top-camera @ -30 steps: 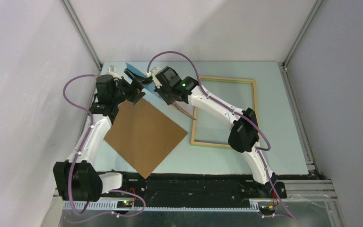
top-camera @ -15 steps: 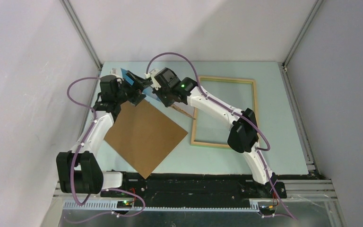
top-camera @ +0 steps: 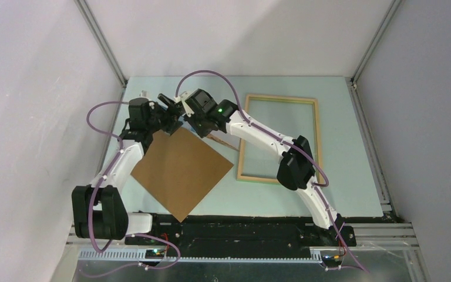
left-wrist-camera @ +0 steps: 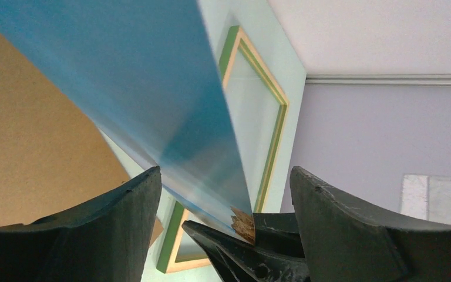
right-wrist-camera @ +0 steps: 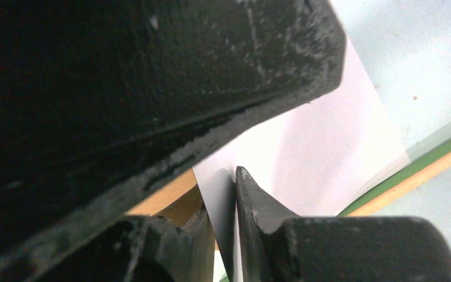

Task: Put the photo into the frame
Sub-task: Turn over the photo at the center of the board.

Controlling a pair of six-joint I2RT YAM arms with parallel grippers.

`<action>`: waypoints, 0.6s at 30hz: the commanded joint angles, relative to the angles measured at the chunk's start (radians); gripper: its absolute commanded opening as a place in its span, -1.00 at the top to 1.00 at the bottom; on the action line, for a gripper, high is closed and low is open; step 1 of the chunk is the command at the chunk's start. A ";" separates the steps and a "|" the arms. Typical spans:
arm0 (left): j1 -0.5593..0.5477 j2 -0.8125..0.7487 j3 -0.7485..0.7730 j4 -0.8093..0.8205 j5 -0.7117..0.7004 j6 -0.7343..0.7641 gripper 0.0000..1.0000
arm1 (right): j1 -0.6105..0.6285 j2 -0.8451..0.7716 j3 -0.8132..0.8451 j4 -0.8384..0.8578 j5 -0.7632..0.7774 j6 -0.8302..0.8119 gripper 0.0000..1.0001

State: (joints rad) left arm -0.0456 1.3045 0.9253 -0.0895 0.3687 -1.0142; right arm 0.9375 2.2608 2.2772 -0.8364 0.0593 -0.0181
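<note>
Jaws of the left gripper [left-wrist-camera: 224, 171] are standing spread around the photo [left-wrist-camera: 152, 76]; the right gripper [left-wrist-camera: 235, 226] is pinching its corner, the frame [top-camera: 242, 147] lying at three o'clock.

Left gripper [top-camera: 168, 110] and right gripper [top-camera: 181, 117] crowd photo's [top-camera: 179, 170] far corner, no passage between. Right arm [top-camera: 261, 136] overhangs frame's [top-camera: 316, 141] left rail. Table [top-camera: 352, 153] open right of frame.

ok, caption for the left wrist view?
Left gripper open astride the tilted photo; frame flat on the table beyond.

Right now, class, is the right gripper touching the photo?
Touching. The left wrist view shows a corner of the photo wedged between the two dark fingers of the right gripper, lying on the lower one.
</note>
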 commanded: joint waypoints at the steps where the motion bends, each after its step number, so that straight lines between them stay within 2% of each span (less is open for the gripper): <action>1: -0.005 -0.033 -0.022 0.035 -0.029 -0.009 -0.65 | 0.006 -0.004 0.054 -0.006 -0.026 0.013 0.54; 4: -0.006 -0.041 -0.041 0.038 -0.039 -0.002 -0.53 | 0.006 -0.018 0.034 -0.006 -0.044 0.033 0.42; 10: -0.005 -0.047 -0.078 0.062 -0.056 0.001 -0.10 | 0.007 -0.045 0.008 -0.004 -0.099 0.056 0.33; 18: 0.011 -0.081 -0.108 0.063 -0.070 0.014 0.32 | 0.006 -0.112 -0.062 -0.003 -0.158 0.074 0.15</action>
State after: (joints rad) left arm -0.0452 1.2758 0.8272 -0.0685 0.3214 -1.0126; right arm 0.9390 2.2505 2.2414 -0.8478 -0.0536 0.0345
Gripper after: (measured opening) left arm 0.385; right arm 0.408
